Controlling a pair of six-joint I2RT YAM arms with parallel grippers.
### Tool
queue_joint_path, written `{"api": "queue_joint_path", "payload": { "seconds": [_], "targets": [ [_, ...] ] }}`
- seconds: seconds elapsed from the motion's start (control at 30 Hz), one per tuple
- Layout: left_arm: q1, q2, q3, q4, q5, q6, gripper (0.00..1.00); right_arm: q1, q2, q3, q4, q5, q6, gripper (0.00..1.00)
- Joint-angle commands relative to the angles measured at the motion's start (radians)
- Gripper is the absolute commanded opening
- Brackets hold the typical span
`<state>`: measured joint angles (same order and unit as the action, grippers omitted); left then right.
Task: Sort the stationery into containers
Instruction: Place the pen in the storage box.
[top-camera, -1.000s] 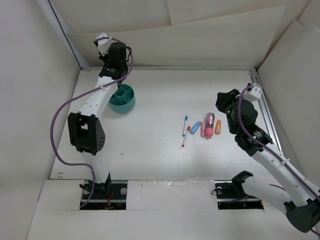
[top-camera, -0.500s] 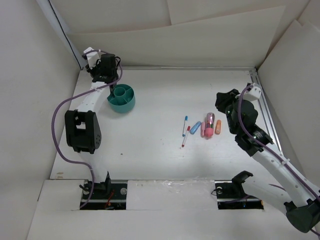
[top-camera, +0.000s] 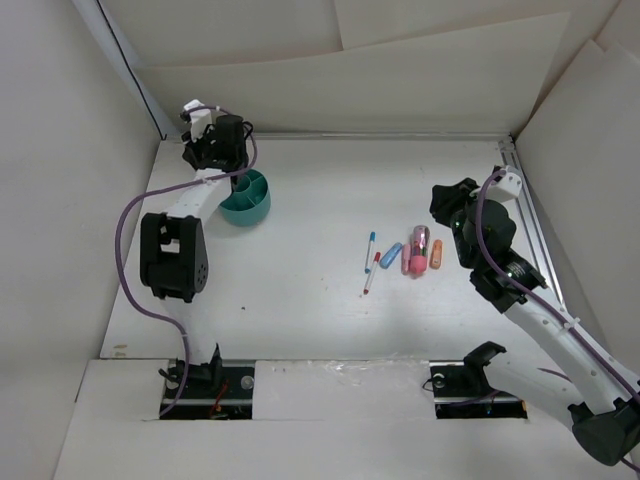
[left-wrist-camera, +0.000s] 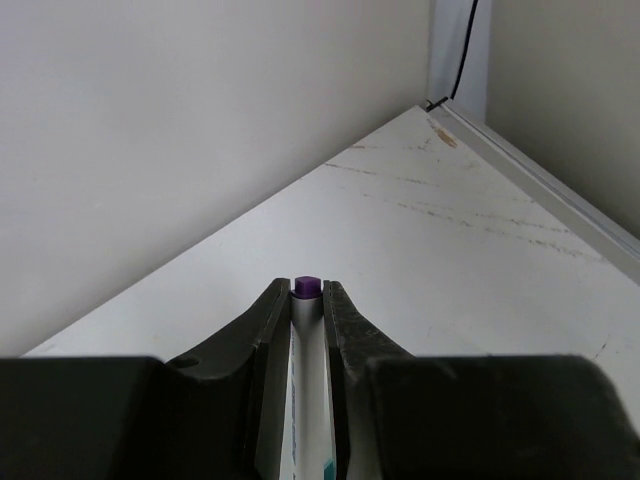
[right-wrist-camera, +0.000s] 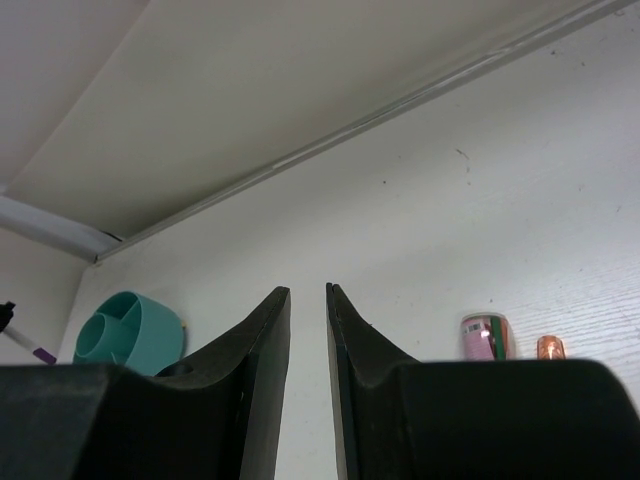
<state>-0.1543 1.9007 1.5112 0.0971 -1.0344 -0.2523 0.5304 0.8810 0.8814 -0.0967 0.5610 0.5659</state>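
Mostly hidden pen (left-wrist-camera: 306, 345) in left tool (left-wrist-camera: 305, 290)

The whole bench (top-camera: 300, 300) is seen from high behind the arm bases (top-camera: 210, 385). From close behind the left hand (left-wrist-camera: 305, 290), gripping a purple-capped pen (left-wrist-camera: 307, 380), a walled bench corner is faced. From low behind the right hand (right-wrist-camera: 306, 292), the back wall (right-wrist-camera: 250, 90) is faced; the teal cup (right-wrist-camera: 130, 325) is shared with the overhead view.

Organiser cup (top-camera: 244, 197) near far-left corner, left gripper (left-wrist-camera: 307, 295) with held pen (left-wrist-camera: 306, 287) just behind it, loose pens (top-camera: 369, 252) right of centre, markers (top-camera: 411, 262) just right of them, right gripper (right-wrist-camera: 307, 292) towards right edge.
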Motion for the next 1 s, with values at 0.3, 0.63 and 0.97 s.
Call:
{"api": "queue_joint_path", "payload": {
  "seconds": [0.3,0.63,0.97],
  "targets": [
    [-0.016,0.063,0.006,0.217,-0.102,0.171,0.0,-0.006,-0.01,-0.001,0.061,-0.019,-0.004,0.27],
    [-0.048,0.107,-0.022,0.428,-0.153,0.364,0.0,-0.006,-0.001,-0.001,0.061,-0.029,-0.014,0.27],
    [-0.057,0.156,-0.003,0.486,-0.153,0.409,0.0,-0.006,-0.001,-0.001,0.071,-0.029,-0.014,0.27]
  ]
}}
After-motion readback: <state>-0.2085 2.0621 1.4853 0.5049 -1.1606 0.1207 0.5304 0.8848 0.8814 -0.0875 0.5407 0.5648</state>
